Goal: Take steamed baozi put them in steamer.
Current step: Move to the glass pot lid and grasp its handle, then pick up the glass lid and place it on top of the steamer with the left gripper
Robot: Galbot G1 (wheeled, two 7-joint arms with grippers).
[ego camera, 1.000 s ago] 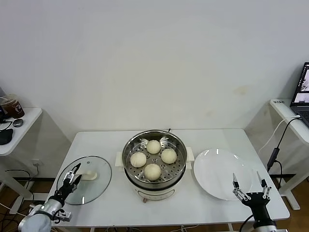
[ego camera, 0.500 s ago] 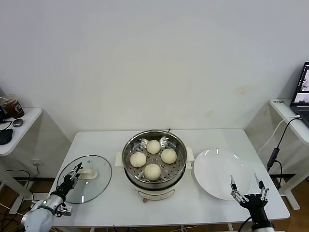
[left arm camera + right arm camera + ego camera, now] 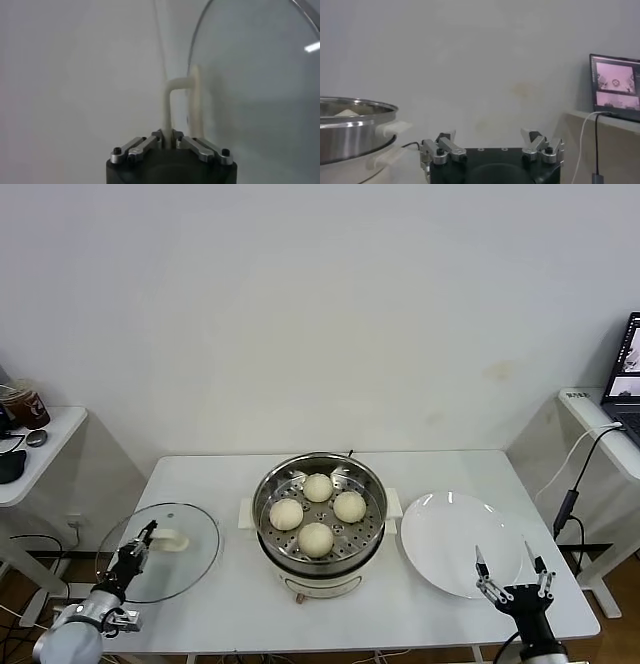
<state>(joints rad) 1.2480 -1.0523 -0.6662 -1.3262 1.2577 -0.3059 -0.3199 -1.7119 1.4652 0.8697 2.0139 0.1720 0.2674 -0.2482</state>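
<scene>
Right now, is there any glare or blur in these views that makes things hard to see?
Head view: even light, soft shadows, a faint sheen on the steamer rim; all four baozi read clearly. Left wrist view: a bright streak of glare on the glass lid, and its white handle looks soft up close. Right wrist view: the laptop screen glows.

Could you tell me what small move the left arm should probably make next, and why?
Probably lift the glass lid and carry it toward the steamer. The left gripper is shut on the lid's white handle, all four baozi already sit in the steamer, and the plate is bare.
</scene>
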